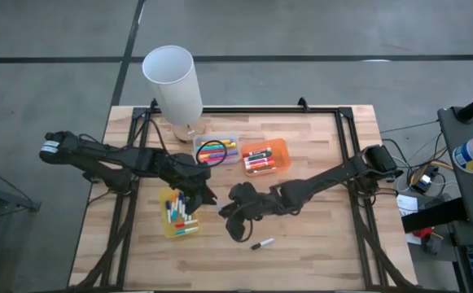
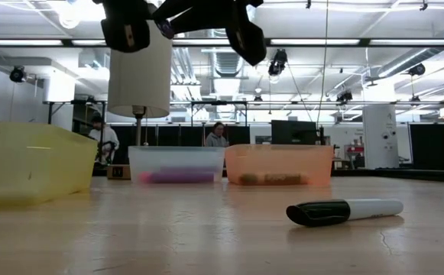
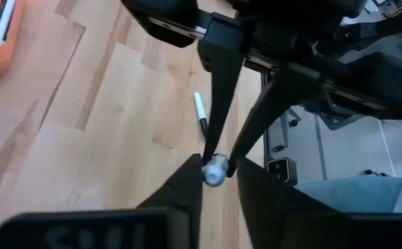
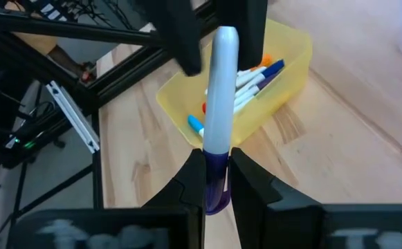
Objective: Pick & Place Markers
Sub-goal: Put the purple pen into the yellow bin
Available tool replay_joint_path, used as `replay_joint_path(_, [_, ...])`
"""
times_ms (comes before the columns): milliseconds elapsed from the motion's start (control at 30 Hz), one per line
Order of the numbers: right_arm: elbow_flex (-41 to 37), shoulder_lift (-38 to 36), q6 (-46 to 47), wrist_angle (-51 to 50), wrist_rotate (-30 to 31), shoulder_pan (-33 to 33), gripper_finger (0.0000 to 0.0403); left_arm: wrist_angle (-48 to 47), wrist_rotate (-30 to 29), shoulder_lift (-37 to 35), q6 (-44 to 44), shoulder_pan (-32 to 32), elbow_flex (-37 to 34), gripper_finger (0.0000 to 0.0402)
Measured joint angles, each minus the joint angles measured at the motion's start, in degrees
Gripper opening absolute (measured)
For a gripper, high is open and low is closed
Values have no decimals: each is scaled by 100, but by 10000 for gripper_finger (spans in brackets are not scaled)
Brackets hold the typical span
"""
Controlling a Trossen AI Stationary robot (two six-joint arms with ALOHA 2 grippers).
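Loose marker (image 1: 262, 243) on table (image 1: 334, 244), before trays (image 1: 266, 157).

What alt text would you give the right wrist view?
The right claw grips a white marker with a purple cap by its capped end, holding it out toward the left claw's dark fingers, which sit on either side of its far end. Beyond, a yellow tray of markers rests on the wooden table.
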Motion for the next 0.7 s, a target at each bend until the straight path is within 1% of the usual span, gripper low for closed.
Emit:
replay_joint_path(133, [-2, 0, -8, 39, 40, 2, 34, 73, -3, -1, -9, 2, -50, 32])
replay_joint_path(200, [-2, 11, -19, 99, 22, 0, 34, 181, 17, -5, -25, 2, -85, 18])
replay_joint_path(333, [-2, 11, 23, 96, 14, 0, 36, 224, 21, -7, -9, 2, -87, 18])
replay_joint_path(467, [-2, 11, 119, 10, -245, -14, 76, 134, 133, -4, 5, 3, -88, 17])
replay_joint_path(567, [-2, 11, 136, -183, -322, -17, 112, -366, 284, -2, 14, 2, -91, 17])
replay_joint_path(700, [-2, 11, 141, -462, -345, -15, 143, -1127, 272, -2, 14, 0, -91, 17])
